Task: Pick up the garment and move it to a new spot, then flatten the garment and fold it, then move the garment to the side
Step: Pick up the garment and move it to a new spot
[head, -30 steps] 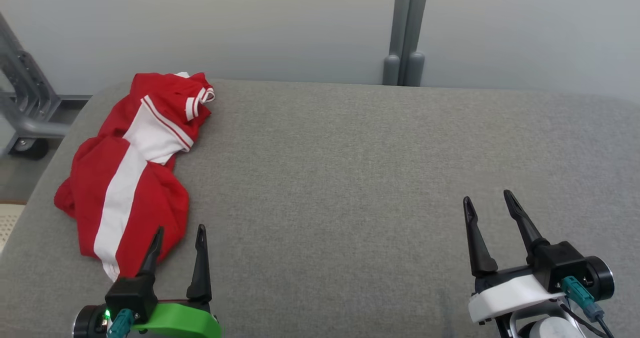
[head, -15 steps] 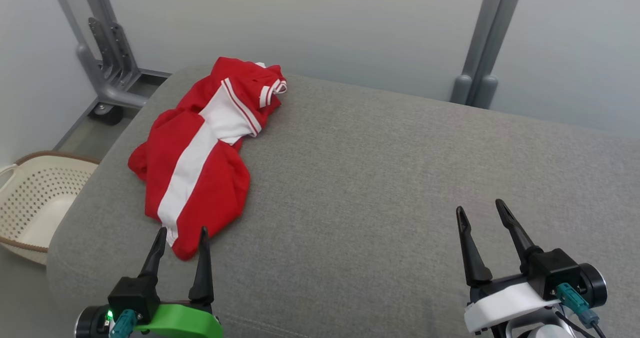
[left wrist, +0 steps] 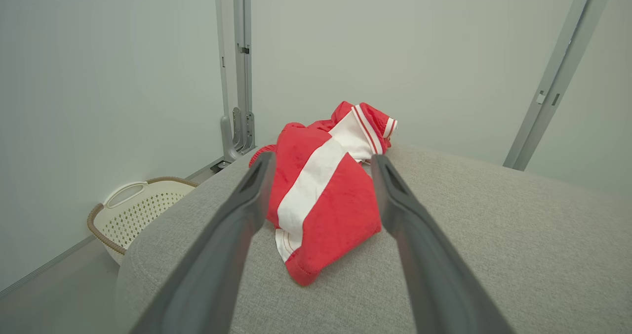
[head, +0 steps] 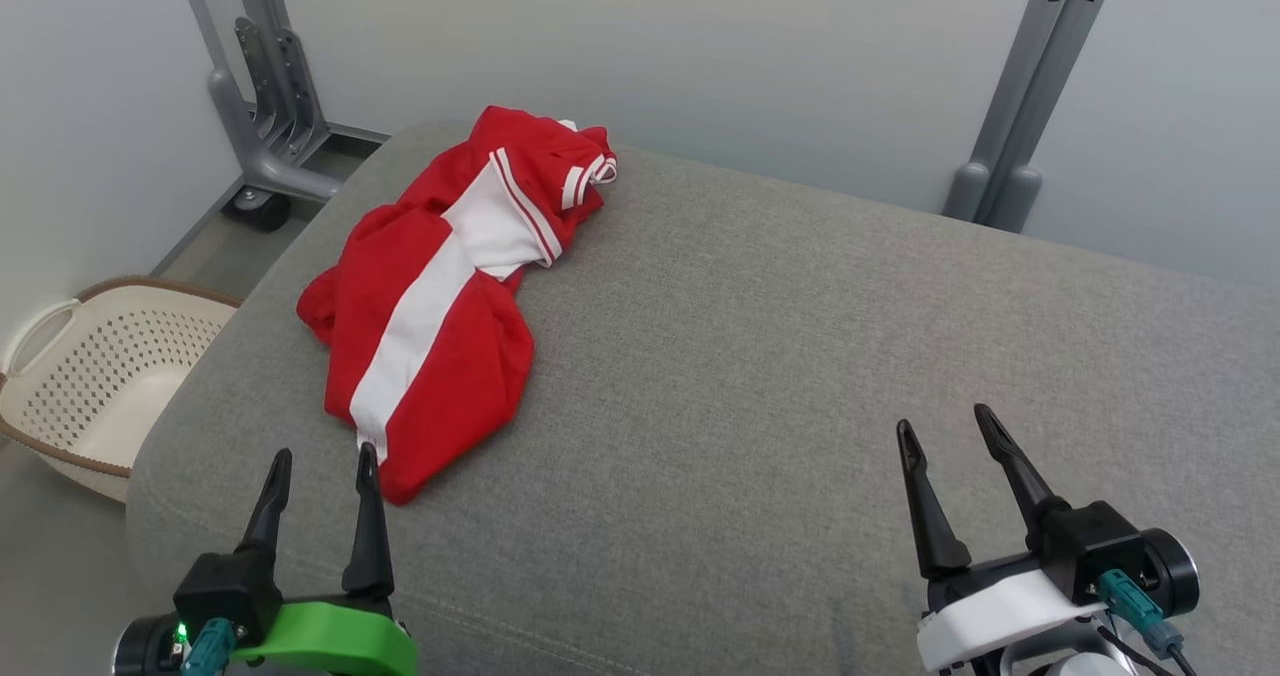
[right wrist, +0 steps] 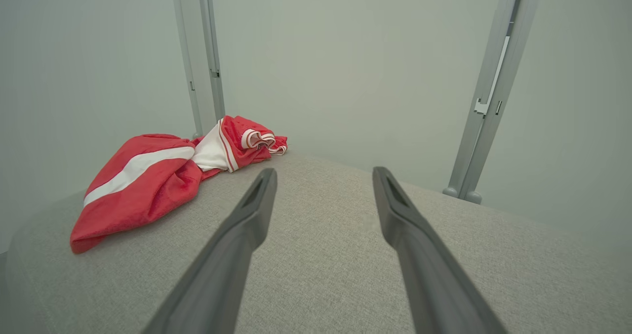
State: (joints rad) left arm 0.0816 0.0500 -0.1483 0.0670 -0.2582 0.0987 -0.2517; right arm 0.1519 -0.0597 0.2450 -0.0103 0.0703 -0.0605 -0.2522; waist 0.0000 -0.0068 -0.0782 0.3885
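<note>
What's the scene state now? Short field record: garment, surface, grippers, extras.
garment: red garment with white stripe, crumpled, on cushion's left part
surface: grey cushion
left: left gripper open, empty, tips close to garment's near end
right: right gripper open, empty, over bare cushion, apart from garment
extras: cream basket beside cushion's left end
stage: pick-up not yet begun

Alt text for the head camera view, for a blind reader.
A crumpled red garment with a white stripe lies on the left of a grey cushion. The open left gripper sits close to its near end; the open right gripper is lower right. A cream basket stands on the floor.
</note>
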